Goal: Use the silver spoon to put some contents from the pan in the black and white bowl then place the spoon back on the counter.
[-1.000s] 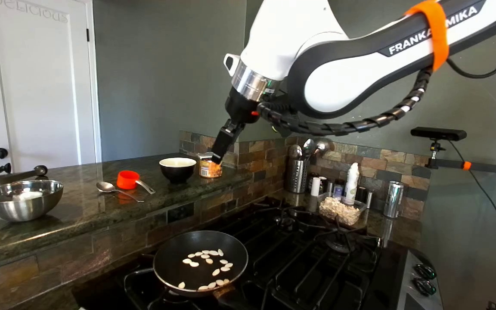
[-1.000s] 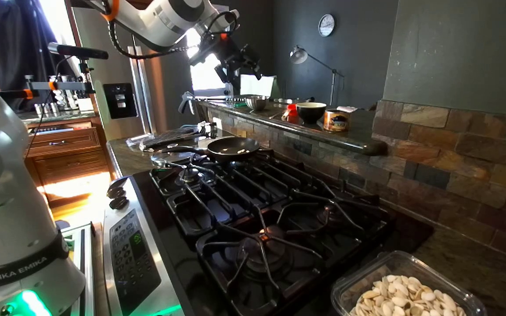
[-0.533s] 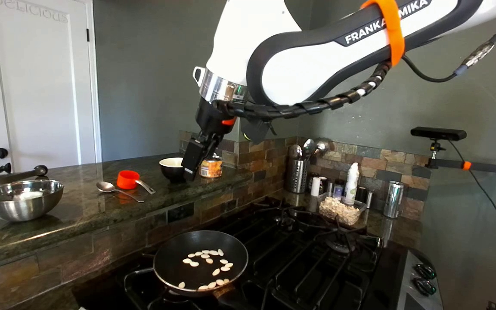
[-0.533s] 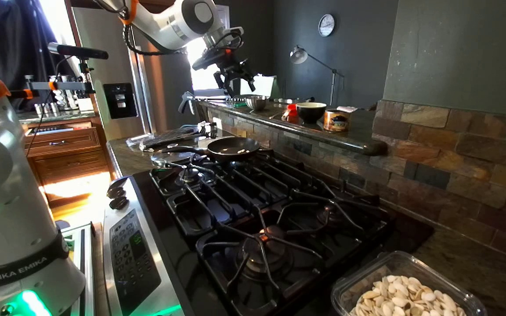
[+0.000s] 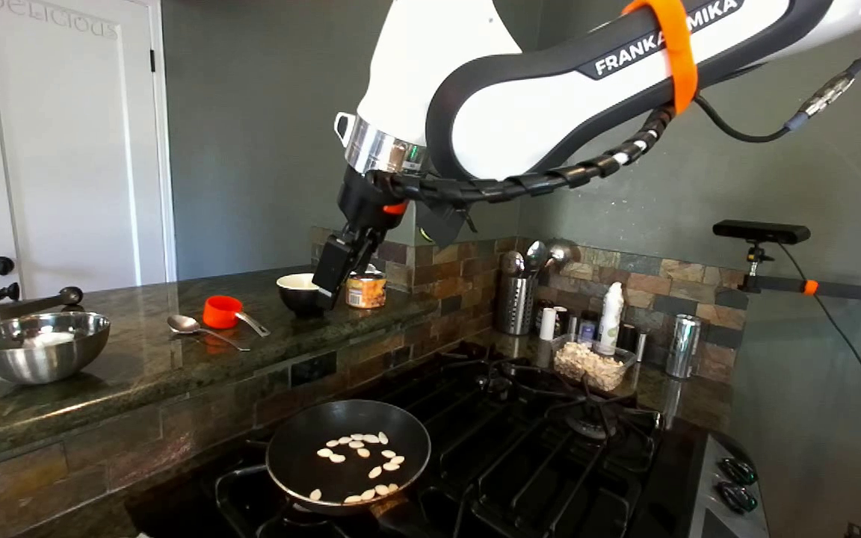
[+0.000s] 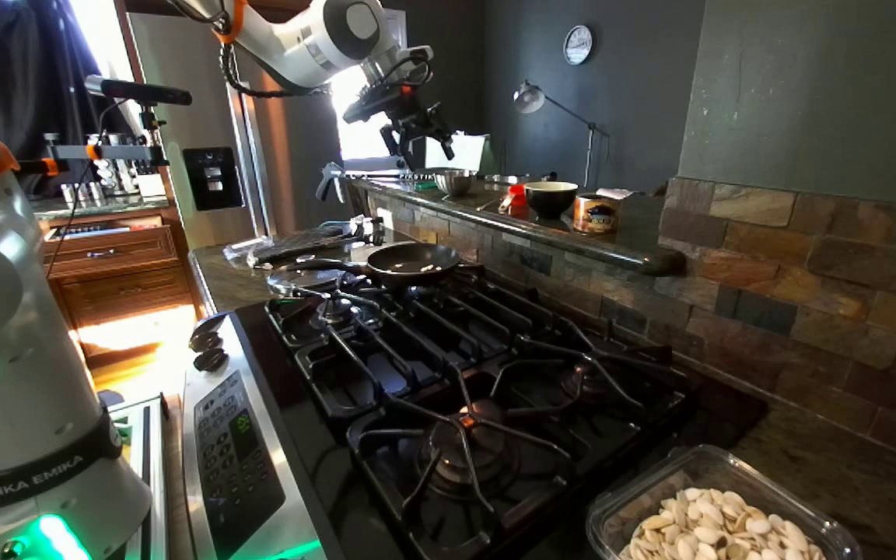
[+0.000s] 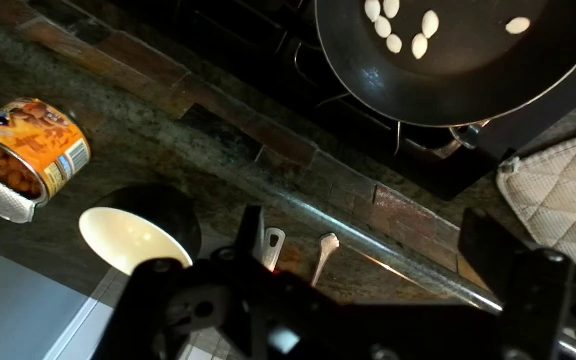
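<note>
Lying on the counter (image 5: 150,353), the spoon (image 5: 188,326) is just beside the red cup (image 5: 222,311); whether the two touch I cannot tell. My claw (image 7: 364,222) hangs above the counter, its fingers spread wide, holding nothing. Through the wrist view I see the end of the spoon's handle, and the cup's metal handle near it, in the gap between my fingers and apart from them.

Farther along the counter the bowl (image 6: 551,204) stands upright, black outside, its pale inside smooth and shining in the wrist view. My claw hides part of it in an exterior view. Near it stands the can (image 7: 50,130), orange and open-topped, with lumpy orange-brown food (image 7: 4,167) inside and a silvery flap (image 7: 3,192) bent out from the rim. Toward the other end sits the steel bowl (image 5: 4,359); a pale patch shows inside, and I cannot tell whether that is something in it or only shine.

Lower down, the pan (image 5: 344,478) sits on the stove (image 5: 542,478). Loose pale seeds (image 5: 362,453) lie in it: many in a rough ring near the middle, several in a row close to the rim by the handle, a single one off to the side.

Across the stove, in both exterior views, the clear tub (image 6: 615,517) bears a heap (image 6: 716,521) of pale seeds. Just behind it is the spray bottle (image 5: 611,320), and near that the holder (image 5: 518,306) with large metal utensils (image 5: 536,256) upright in it.
</note>
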Motion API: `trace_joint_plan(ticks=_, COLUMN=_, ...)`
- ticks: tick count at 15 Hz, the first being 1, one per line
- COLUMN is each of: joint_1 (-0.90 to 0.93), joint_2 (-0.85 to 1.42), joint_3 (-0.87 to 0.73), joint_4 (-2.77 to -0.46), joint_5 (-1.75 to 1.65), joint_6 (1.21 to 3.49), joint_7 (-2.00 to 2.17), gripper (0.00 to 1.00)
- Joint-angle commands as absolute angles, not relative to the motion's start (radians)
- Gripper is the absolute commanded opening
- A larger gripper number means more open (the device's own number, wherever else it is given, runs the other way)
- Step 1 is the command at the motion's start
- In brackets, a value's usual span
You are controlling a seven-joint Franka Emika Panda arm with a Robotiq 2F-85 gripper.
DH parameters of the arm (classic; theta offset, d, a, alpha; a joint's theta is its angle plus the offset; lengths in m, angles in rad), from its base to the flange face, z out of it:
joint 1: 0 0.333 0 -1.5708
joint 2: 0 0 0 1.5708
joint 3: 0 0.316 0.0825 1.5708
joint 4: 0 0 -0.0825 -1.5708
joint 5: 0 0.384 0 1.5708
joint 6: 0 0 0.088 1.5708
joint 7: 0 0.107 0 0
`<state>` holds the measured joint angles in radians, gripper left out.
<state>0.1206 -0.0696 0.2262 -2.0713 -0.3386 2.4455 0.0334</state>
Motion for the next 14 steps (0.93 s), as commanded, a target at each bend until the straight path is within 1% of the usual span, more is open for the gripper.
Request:
trace_joint_plan(ticks=1, joint_1=0.124, joint_2=-0.022, joint_3=0.196, joint_4=-2.031, joint_5=-0.339, joint_6=2.561, joint_7=0.026, gripper=1.00)
trace_joint_plan(ticks=5, joint_1=0.122, joint_2=0.057, joint_3=0.166, joint_4=-1.971, joint_5=-0.308, joint_6=2.750, joint_7=-0.057, gripper=1.00)
trace_joint_plan(ticks=8, joint_1=0.127, joint_2=0.153, joint_3=0.167, joint_4=-1.878, joint_5=-0.196, joint_6=2.808, joint_7=-0.147, gripper=1.00)
trace_joint_plan(ticks=12, joint_1=0.084, joint_2=0.268, joint_3=0.258, joint_4=-1.721, joint_5=0.092, joint_6=2.735, joint_7=-0.296, gripper=1.00)
trace_joint_plan(ticks=14, joint_1=0.082, joint_2=0.308, joint_3=0.265, joint_4=-1.645, joint_5=0.138, joint_6=2.659, joint_7=-0.291, gripper=1.00)
